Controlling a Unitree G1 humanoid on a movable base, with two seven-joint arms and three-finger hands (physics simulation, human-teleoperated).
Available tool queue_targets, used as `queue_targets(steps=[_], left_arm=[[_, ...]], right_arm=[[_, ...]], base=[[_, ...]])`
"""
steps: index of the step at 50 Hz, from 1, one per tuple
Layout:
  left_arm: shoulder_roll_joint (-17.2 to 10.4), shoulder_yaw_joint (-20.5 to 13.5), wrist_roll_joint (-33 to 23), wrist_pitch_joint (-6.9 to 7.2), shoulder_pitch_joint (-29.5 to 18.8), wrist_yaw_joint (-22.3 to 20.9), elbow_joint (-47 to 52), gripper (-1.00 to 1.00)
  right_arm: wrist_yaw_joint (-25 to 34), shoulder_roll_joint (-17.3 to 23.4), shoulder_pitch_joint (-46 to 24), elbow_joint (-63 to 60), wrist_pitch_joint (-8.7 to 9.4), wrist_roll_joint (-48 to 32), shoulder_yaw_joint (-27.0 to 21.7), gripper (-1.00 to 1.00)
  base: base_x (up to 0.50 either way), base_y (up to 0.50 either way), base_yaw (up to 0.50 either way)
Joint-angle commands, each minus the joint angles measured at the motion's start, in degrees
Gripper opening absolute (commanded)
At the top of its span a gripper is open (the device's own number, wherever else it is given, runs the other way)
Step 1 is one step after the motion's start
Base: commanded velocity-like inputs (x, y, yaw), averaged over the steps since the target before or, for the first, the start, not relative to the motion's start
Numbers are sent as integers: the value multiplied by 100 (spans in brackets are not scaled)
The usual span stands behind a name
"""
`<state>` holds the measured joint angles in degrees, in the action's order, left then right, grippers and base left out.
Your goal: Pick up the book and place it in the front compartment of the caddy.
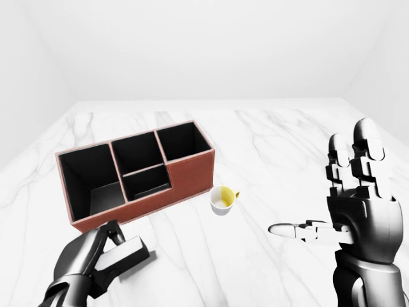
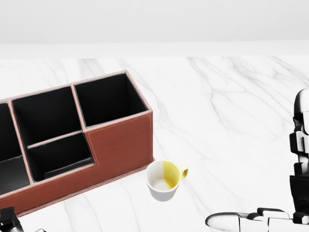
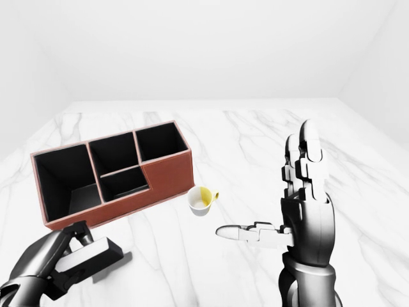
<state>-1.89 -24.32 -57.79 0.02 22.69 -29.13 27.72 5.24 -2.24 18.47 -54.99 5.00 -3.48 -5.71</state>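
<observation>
In the left-eye view my left hand (image 1: pixel 102 251) sits at the bottom left, its fingers shut round a dark grey book (image 1: pixel 130 251). The book is tilted and casts a shadow on the marble just beneath it. Above it stands the red-brown caddy (image 1: pixel 189 171) with black compartments; its low front compartment (image 1: pixel 147 183) holds nothing. My right hand (image 1: pixel 323 185) is raised at the right, open, fingers upright and thumb pointing left, holding nothing. The head view shows only a tip of the left hand (image 2: pixel 8 218) in the bottom left corner.
A white and yellow cup (image 1: pixel 223 199) stands on the white marble table (image 1: pixel 268 147) just right of the caddy's near corner, between the two hands. Plain white walls surround the table.
</observation>
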Motion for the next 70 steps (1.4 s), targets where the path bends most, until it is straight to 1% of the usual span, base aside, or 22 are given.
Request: queue_targets(steps=[1,5,10,12,13,14,17,21,22,27,29,34,37,38,44,46,51,53,55,56,64,70], left_arm=[[156,-688,61,-388,-340,-759,666,-100],[175,-859,112,-355,-443,-1047,1008,-100],[109,-1023,242,-169,-659,-1087,1326,-100],[59,-1063,304,-12,-770,-1087,1466,-100],[55,-1062,307,-3,-772,-1087,1472,-100],[6,-1094,339,98,-843,-1087,1565,-100],[-70,-1142,384,189,-897,-1087,1657,-100],[-267,-1211,415,423,-1105,-1087,1774,-100],[-354,-1226,469,498,-1259,-1087,1884,-100],[-649,-1175,429,498,-1550,-1087,2050,-100],[-837,-1127,379,498,-1754,-1087,2133,-100],[-1110,-1023,296,498,-2042,-1087,2272,-100],[-1194,-900,294,498,-2209,-1087,2191,-100],[-1325,-830,163,498,-2346,-1087,2015,-100],[-1450,-513,5,498,-2566,-1087,1892,-100],[-1624,-438,-82,498,-2868,-1087,1850,-100],[-1838,-291,-172,498,-3164,-1087,1891,-100],[-1977,-182,-242,498,-3429,-1087,1726,-100],[-2028,-143,-201,498,-3503,-1087,1681,-100],[-2138,-158,-210,498,-3685,-1087,1548,-100],[-2423,-161,5,498,-3874,-1087,1245,-100],[-2488,-77,106,498,-3966,-1087,934,-100]], right_arm=[[-38,0,-141,477,0,-30,51,100],[-22,-7,-132,446,0,-10,20,100],[-25,-13,-126,465,0,-42,56,100],[-29,-12,-120,465,0,-42,63,99],[-29,-11,-120,465,0,-42,63,99],[-30,-8,-121,465,0,-49,68,100],[-36,-5,-126,463,0,-54,71,100],[-42,-3,-135,485,0,-59,73,99],[-48,-2,-144,500,0,-63,77,100],[-57,6,-148,518,0,-77,96,100],[-58,8,-149,514,0,-69,91,99],[-52,4,-136,488,0,-63,74,100],[-52,2,-138,489,0,-69,76,100],[-50,2,-137,491,0,-67,78,100],[-66,3,-143,548,0,-91,109,100],[-70,9,-140,579,0,-90,121,99],[-68,14,-155,549,0,-54,81,100],[-73,12,-163,579,0,-65,86,100],[-74,12,-151,559,0,-76,102,100],[-71,12,-151,547,0,-64,91,99],[-66,9,-167,558,0,-51,71,99],[-76,6,-125,533,0,-89,123,100]], base=[[0,0,0],[0,0,0],[0,0,0],[0,0,0],[0,0,0],[0,0,0],[0,0,0],[0,0,0],[0,0,0],[0,0,0],[0,0,0],[0,0,0],[0,0,0],[0,0,0],[0,0,0],[0,0,0],[0,0,0],[0,0,0],[0,0,0],[0,0,0],[0,0,0],[0,0,0]])
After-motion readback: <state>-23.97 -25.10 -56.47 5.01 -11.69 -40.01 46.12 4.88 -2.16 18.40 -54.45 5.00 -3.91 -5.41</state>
